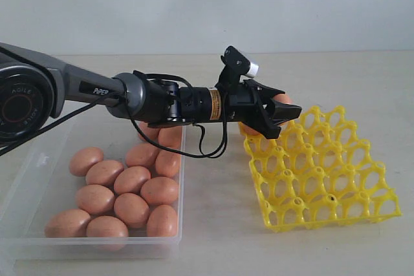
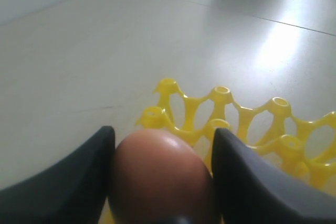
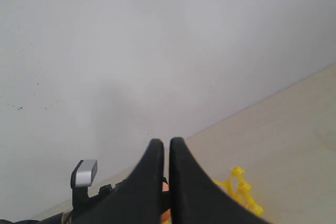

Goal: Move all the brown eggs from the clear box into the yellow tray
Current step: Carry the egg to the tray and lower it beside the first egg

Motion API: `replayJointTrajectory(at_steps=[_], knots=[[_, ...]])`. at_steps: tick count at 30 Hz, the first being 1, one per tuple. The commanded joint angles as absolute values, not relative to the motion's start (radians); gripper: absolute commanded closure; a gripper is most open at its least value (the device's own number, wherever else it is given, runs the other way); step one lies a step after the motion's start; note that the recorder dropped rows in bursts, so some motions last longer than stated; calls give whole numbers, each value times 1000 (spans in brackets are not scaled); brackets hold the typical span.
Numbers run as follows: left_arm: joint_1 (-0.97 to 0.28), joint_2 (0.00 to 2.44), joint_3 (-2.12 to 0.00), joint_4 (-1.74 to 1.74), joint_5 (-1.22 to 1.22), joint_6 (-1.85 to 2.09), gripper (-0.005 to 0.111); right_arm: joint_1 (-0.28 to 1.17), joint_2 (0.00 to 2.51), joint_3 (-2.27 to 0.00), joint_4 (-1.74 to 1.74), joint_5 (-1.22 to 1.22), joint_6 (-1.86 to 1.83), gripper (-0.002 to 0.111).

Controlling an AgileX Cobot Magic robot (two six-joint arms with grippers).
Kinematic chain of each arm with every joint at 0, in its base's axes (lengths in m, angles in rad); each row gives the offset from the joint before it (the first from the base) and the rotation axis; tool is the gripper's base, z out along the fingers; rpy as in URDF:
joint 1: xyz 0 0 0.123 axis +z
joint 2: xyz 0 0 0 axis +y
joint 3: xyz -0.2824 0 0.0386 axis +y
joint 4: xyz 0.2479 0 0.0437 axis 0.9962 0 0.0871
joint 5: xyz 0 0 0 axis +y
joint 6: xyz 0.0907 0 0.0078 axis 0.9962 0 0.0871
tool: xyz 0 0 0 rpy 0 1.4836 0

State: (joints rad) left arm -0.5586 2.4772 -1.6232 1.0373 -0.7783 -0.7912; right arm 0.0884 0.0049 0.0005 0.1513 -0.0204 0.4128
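My left gripper (image 1: 285, 110) reaches from the left across to the far left corner of the yellow tray (image 1: 323, 172). It is shut on one brown egg (image 2: 160, 177), which fills the gap between the two black fingers (image 2: 79, 182). Just beyond the egg in the left wrist view stand the yellow tray's pegs (image 2: 252, 124). Several more brown eggs (image 1: 132, 185) lie in the clear box (image 1: 97, 244) at the lower left. An orange-brown patch (image 1: 249, 128) shows under the gripper at the tray corner; what it belongs to is unclear. My right gripper (image 3: 166, 142) is shut on nothing, held up in the air.
The box and tray sit side by side on a pale table, with a strip of tabletop (image 1: 217, 205) between them. A black cable (image 1: 207, 150) hangs in a loop under the left wrist. A plain wall stands behind. The right wrist view catches the tray's edge (image 3: 239, 184).
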Motion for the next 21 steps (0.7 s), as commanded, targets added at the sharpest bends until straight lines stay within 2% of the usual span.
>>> replayJointTrajectory(at_steps=[1, 3, 5, 11, 13, 21], knots=[[-558, 2484, -1629, 1035, -758, -782, 103, 91, 0, 0, 147, -27, 409, 108], [-558, 2484, -1629, 1035, -758, -780, 102, 91, 0, 0, 147, -27, 409, 108], [-558, 2484, -1629, 1035, -765, -779, 96, 91, 0, 0, 147, -27, 409, 108], [-558, 2484, -1629, 1030, -752, -790, 57, 91, 0, 0, 147, -27, 409, 108], [-558, 2484, -1629, 1030, -752, -793, 49, 91, 0, 0, 147, -27, 409, 108], [-558, 2484, -1629, 1025, -774, -793, 48, 91, 0, 0, 147, -27, 409, 108]])
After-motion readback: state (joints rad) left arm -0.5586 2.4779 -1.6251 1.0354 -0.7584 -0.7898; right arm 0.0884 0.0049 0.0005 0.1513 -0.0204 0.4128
